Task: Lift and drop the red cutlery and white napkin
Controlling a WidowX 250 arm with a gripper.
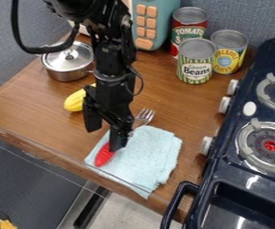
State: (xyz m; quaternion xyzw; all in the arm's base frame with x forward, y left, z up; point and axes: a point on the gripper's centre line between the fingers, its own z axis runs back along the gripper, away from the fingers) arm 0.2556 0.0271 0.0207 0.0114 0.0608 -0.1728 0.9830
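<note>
gripper (106, 139) spread wide, grip on anything unclear | fork (140, 121) on cloth (154, 154), crossing behind the finger nearer the camera (118, 137) — red handle (104, 154) camera-side of the jaws, tines (146, 113) beyond | axis roughly square to the opening — likely wants a nudge fork-ward

Fork (105, 155): ribbed red handle over the cloth, metal tines pointing diagonally beyond its upper edge (mid-section partly obscured). Napkin (151, 154): pale bluish-white cloth, folded, spread nearly flat, lightly rumpled, at the wooden counter's (19, 107) edge.
</note>
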